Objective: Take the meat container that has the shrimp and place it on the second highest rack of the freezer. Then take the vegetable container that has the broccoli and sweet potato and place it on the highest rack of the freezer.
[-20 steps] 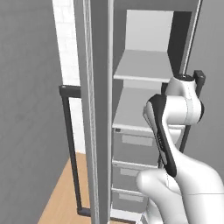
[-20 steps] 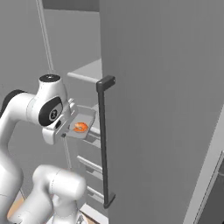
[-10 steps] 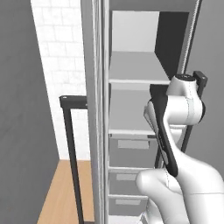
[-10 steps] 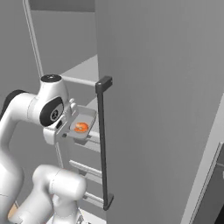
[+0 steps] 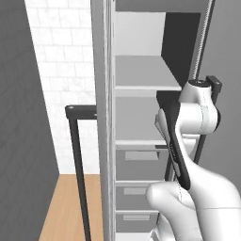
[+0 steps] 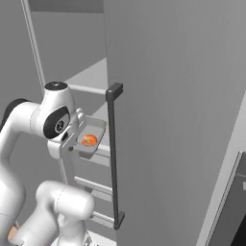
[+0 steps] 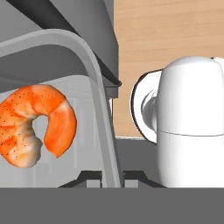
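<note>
My gripper [image 6: 72, 142] is shut on the near rim of the meat container [image 6: 94, 135], a shallow grey tray held level in the air. The curled orange shrimp [image 6: 89, 140] lies inside it. In the hand view the shrimp [image 7: 36, 124] sits left of the tray's rim [image 7: 95, 83], and that rim runs down between my fingertips [image 7: 113, 177]. The freezer [image 5: 101, 141] stands open ahead. Its highest rack [image 5: 141, 70] and second highest rack [image 5: 139, 142] are bare. The tray hangs just in front of the shelves, beside the door's edge.
An open grey door [image 6: 168, 120] with a long black bar handle [image 6: 113, 153] stands right of the tray. Another black bar handle [image 5: 77, 164] is on the left. Grey drawer fronts [image 5: 136, 162] lie under the shelves. A white tile wall [image 5: 56, 70] and wooden floor [image 5: 66, 207] show at left.
Both base views have shifted, so the base has moved; the freezer's shelves now lie more squarely ahead. The arm keeps its pose and its grip on the tray.
</note>
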